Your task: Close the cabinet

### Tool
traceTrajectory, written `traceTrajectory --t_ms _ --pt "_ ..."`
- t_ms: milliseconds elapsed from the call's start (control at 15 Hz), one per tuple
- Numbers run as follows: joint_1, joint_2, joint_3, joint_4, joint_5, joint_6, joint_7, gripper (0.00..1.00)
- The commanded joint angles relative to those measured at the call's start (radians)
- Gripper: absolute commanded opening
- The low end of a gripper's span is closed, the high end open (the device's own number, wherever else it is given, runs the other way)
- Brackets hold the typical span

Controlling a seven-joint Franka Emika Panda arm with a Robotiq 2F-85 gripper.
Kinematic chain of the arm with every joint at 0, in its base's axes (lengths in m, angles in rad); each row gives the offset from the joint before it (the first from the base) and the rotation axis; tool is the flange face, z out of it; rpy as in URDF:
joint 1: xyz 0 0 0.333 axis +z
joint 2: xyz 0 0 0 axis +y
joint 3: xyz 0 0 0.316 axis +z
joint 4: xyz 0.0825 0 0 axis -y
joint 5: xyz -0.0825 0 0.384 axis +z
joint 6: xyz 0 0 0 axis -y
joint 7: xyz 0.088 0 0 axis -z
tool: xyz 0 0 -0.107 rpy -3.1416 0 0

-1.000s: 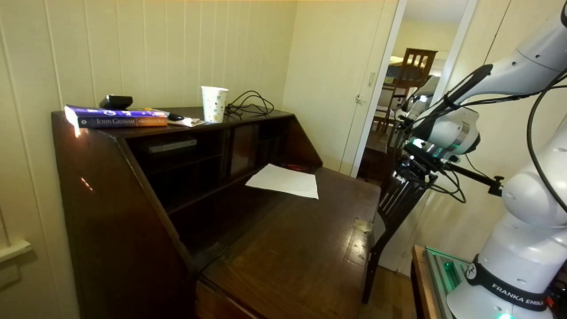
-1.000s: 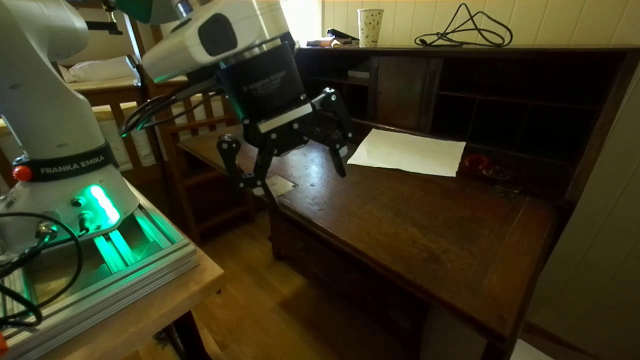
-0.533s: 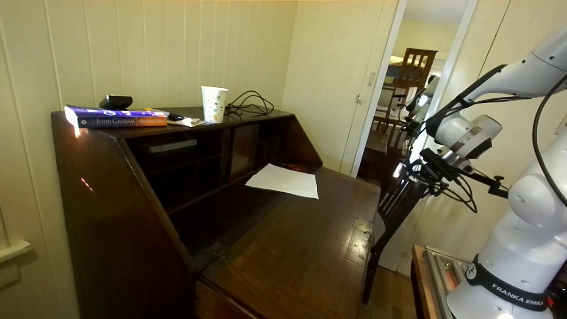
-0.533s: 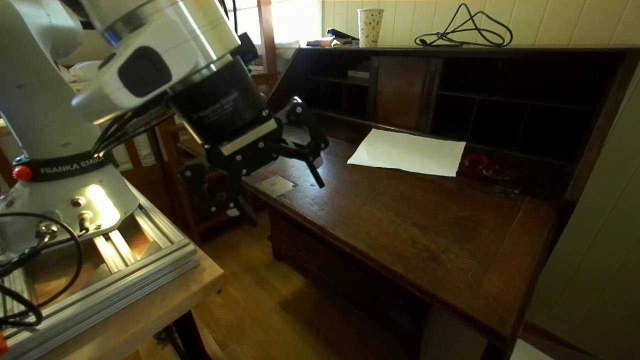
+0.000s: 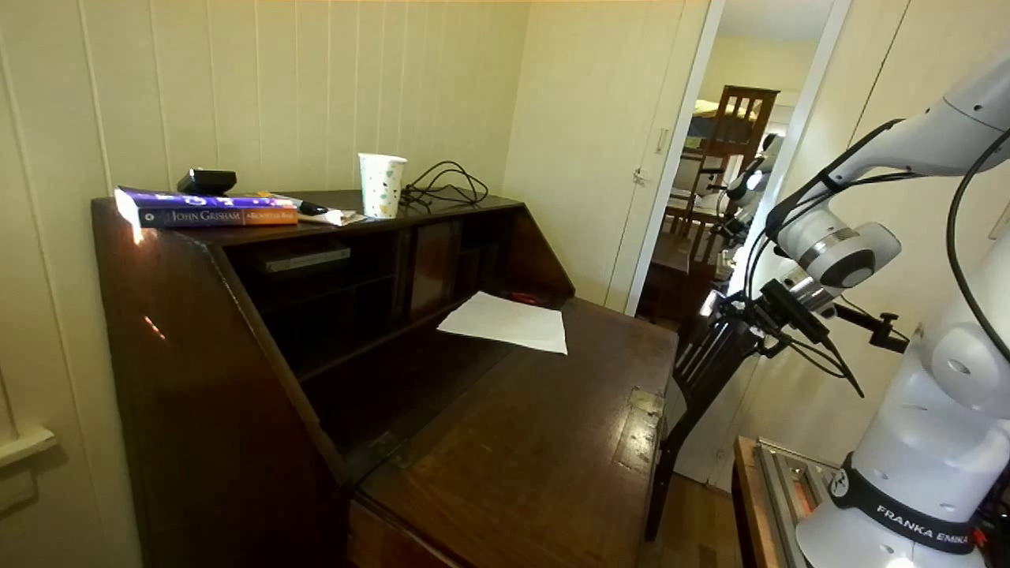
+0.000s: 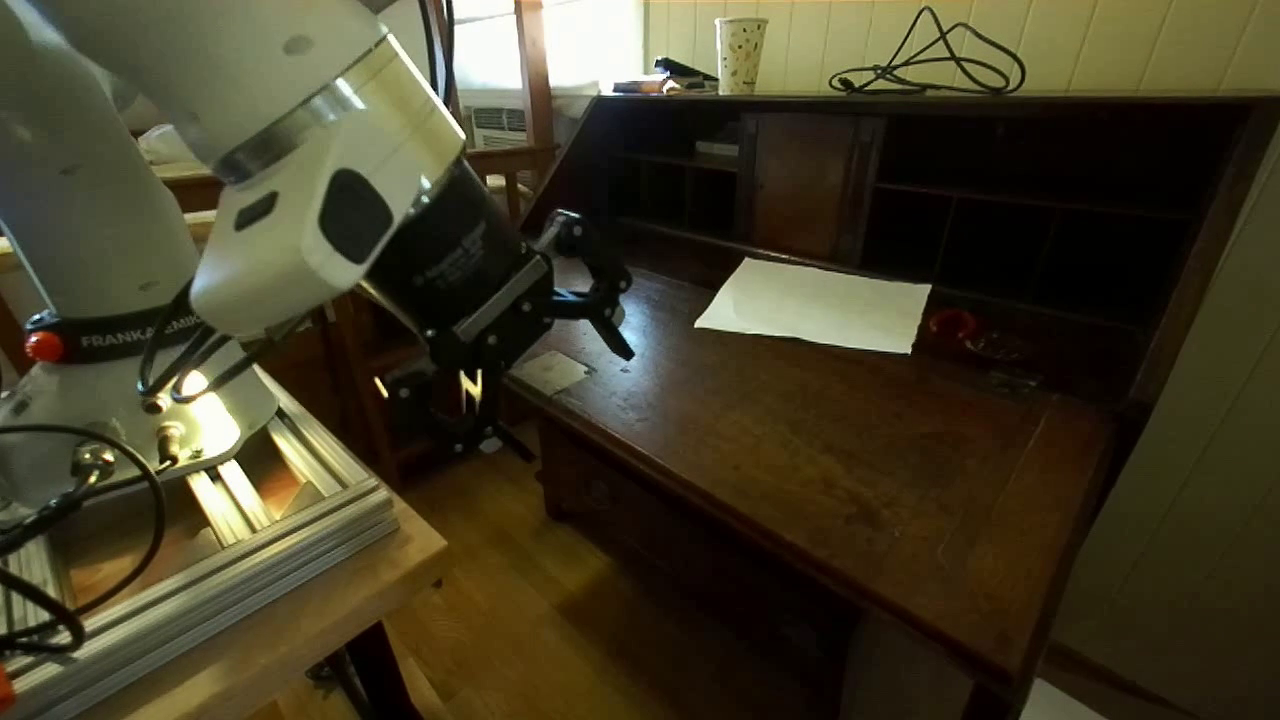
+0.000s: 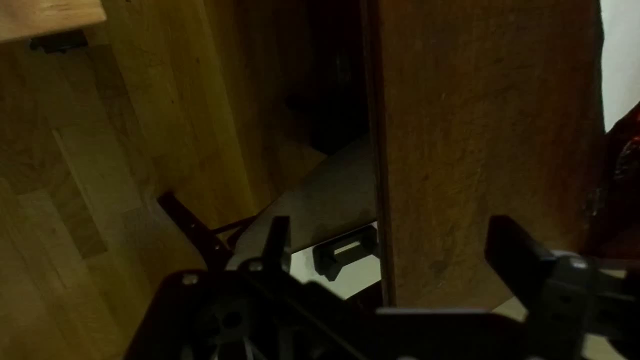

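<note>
The cabinet is a dark reddish-brown wooden desk. Its front panel (image 5: 536, 442) is folded down flat and the shelves behind it are exposed. The panel also shows in an exterior view (image 6: 800, 430) and in the wrist view (image 7: 475, 150). My gripper (image 6: 578, 405) is open, with nothing between its fingers. It hangs by the panel's front edge near the metal plate; contact cannot be told. In the wrist view the gripper (image 7: 390, 220) has one finger over the floor side and the other over the panel, with the edge between them.
A white paper (image 5: 509, 322) lies on the panel near the shelves, with a red object (image 6: 952, 322) beside it. A book (image 5: 217, 214), paper cup (image 5: 383, 187) and black cable (image 6: 930, 65) are on the cabinet top. A dark chair (image 5: 718, 347) stands close to the arm.
My gripper has moved back toward the robot base and lower, and the wrist has turned. The base light went from green to white. The cabinet panel has not moved.
</note>
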Motion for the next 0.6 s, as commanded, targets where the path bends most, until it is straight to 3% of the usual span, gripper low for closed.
traceTrajectory --t_ms 0,133,200,400,533 --pt "0.082 0.061 -0.064 0.016 0.175 -0.017 -0.219 1.00" --pt "0.125 0.090 -0.064 0.018 0.339 0.078 -0.301 1.00" --pt "0.076 0.044 -0.050 0.001 0.214 0.023 -0.220 1.00" --pt "0.108 0.072 -0.051 0.003 0.298 0.071 -0.271 1.00" --pt "0.097 0.056 -0.073 -0.010 0.289 -0.011 -0.308 1.00"
